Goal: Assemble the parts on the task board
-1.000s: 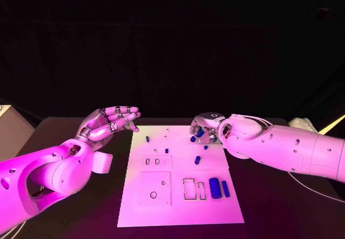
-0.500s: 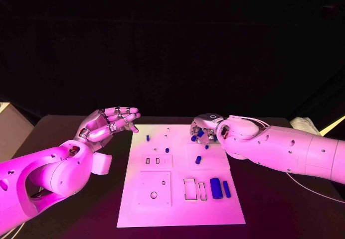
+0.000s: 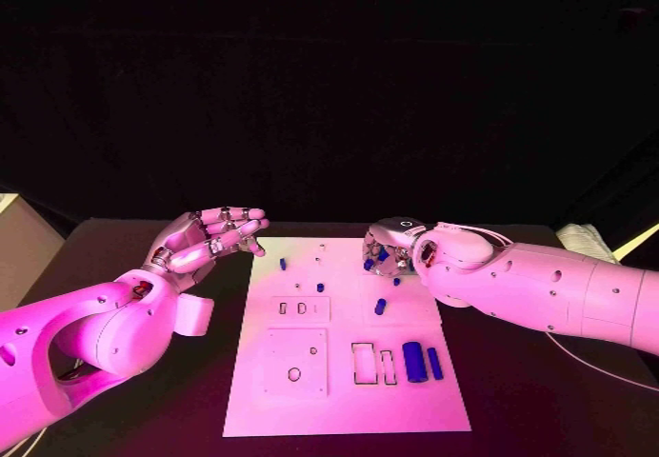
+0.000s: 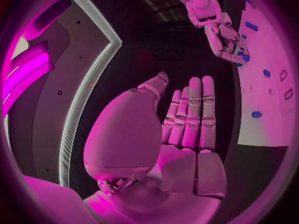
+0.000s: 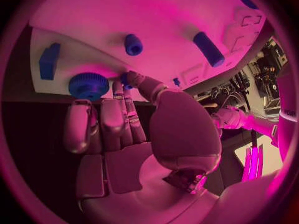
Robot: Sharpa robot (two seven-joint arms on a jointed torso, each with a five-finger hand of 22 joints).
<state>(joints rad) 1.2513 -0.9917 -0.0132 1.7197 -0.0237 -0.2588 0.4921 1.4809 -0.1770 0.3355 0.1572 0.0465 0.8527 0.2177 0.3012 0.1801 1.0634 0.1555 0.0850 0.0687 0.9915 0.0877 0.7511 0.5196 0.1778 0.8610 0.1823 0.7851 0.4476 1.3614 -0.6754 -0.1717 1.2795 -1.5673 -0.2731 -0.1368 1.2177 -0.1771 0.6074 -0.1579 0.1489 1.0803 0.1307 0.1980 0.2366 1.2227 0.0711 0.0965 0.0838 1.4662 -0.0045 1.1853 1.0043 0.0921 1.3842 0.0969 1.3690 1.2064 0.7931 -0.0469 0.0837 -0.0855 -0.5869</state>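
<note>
- Your right hand (image 3: 389, 249) works at the far right corner of the white board (image 3: 344, 400), its fingers curled down among the small blue parts there. In the right wrist view the thumb and a fingertip (image 5: 126, 79) meet on a small blue peg (image 5: 124, 77) right beside a ribbed blue knob (image 5: 87, 85). You appear to be pinching that peg, so treat it as held.
- Keep the pinch light and square. The peg is small and smooth, and it will likely tip or slip if you squeeze off-centre.
- Mind the knob and the blue block (image 5: 49, 60) next to it. Lift straight up from the board before you travel, so the other fingers do not knock them.
- Other blue parts lie further toward you: a short stud (image 5: 132, 44) and a longer cylinder (image 5: 207, 48), with two more cylinders (image 3: 413, 361) standing by the rectangular slots near the board's near right side. Choose your socket before you move.
- Your left hand (image 3: 209, 236) hovers open and empty off the board's far left corner, above the surface (image 3: 137, 248), fingers apart. Bring it in only if the board needs steadying.
</note>
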